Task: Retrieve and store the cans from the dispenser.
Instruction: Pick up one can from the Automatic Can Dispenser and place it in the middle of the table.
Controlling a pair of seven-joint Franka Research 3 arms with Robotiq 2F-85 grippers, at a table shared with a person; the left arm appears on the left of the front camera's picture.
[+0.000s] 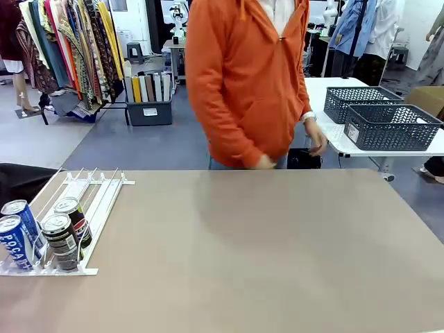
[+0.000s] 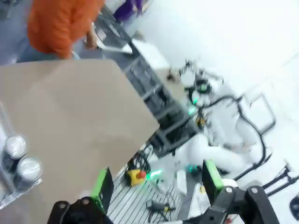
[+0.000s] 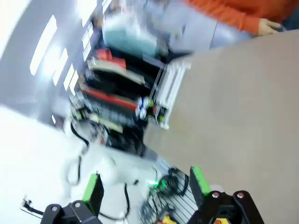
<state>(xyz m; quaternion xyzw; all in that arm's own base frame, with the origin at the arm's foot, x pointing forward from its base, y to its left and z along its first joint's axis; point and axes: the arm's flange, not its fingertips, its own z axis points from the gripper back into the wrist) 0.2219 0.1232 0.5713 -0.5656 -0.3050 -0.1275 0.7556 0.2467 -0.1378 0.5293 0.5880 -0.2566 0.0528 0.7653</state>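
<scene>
Assessing progress first: we judge the task at its start, w/ nothing retrieved or stored yet. Four cans point(image 1: 64, 239) stand upright in the dispenser point(image 1: 104, 194) at the near-left corner of the table point(image 1: 277, 243), bunched at the near end of the lanes in two rows of two. Two are blue w/ white lettering, two are dark. All four remain to be lifted out and stored. Storage spot: we cannot tell for sure; two dark baskets point(image 1: 392, 128) sit on a white side table point(image 1: 326, 94) close together, beyond the far-right corner, so they are only candidates. Left gripper point(image 2: 156, 184): fingers spread wide, nothing between the green pads, hanging off the table edge above floor cabling, w/ two can tops at the left of its wrist view. Right gripper point(image 3: 145, 186): fingers likewise apart, holding nothing, also off the table edge; its wrist view is motion-blurred. Materials: cans are smooth cylinders w/ bright silver tops and glossy printed walls, prob. thin metal, so they should roll if tipped. Dispenser is a flat white plastic rack of long parallel rails, open between the lanes. Table surface is matte tan, flat, featureless. Baskets are rect. w/ a perforated lattice wall. A person point(image 1: 243, 83) in an orange top stands at the far side.
</scene>
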